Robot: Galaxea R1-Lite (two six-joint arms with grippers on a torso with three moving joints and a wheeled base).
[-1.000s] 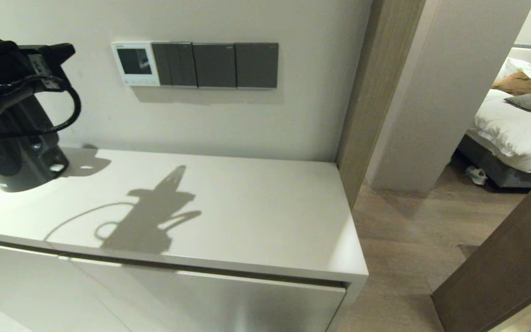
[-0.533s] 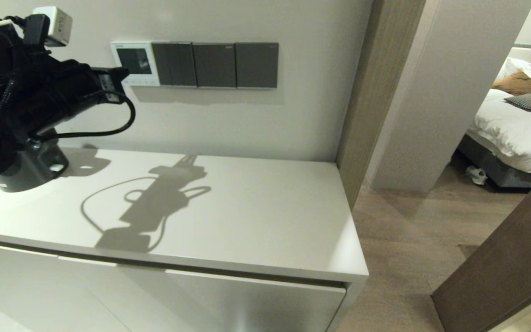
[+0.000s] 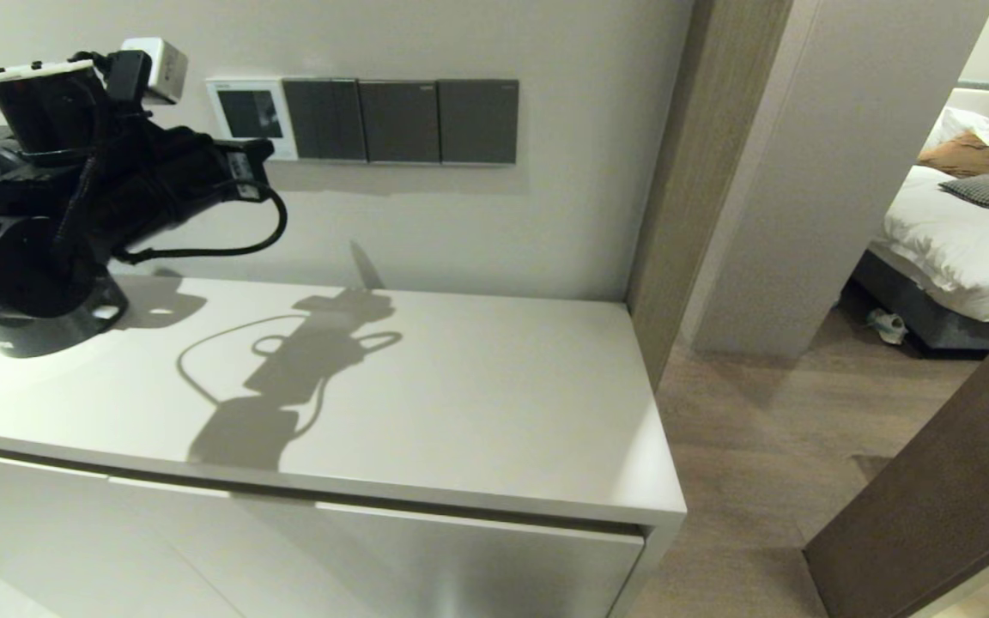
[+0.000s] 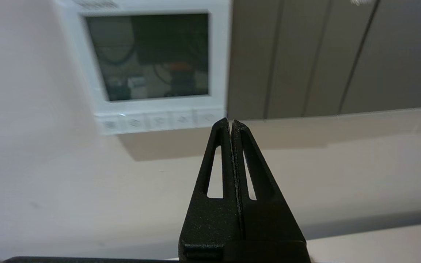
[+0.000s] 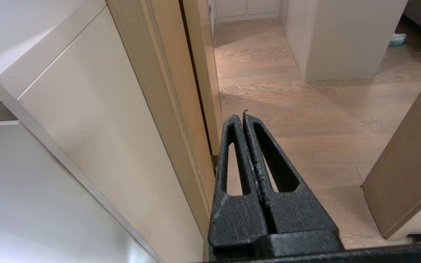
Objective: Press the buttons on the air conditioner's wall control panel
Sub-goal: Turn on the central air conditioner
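The white control panel (image 3: 241,90) with a dark screen hangs on the wall at the left end of a row of plates. In the left wrist view the panel (image 4: 148,109) fills the upper part, with its row of small buttons (image 4: 159,121) along the bottom strip. My left gripper (image 3: 264,148) is shut and empty, and its tip covers the panel's lower right corner in the head view. In the left wrist view the shut tip (image 4: 230,121) lies just past the rightmost button; I cannot tell if it touches. My right gripper (image 5: 243,116) is shut and empty, down beside the cabinet, outside the head view.
Three dark grey switch plates (image 3: 400,121) adjoin the panel on its right. A white cabinet top (image 3: 460,403) runs below the wall. The black round base of my left arm stands at its far left. A wooden door frame (image 3: 675,172) and a bedroom lie to the right.
My left arm has come down and swung right toward the wall, bringing its shut tip from the far left to the panel's lower right corner. Its shadow moved right on the cabinet top.
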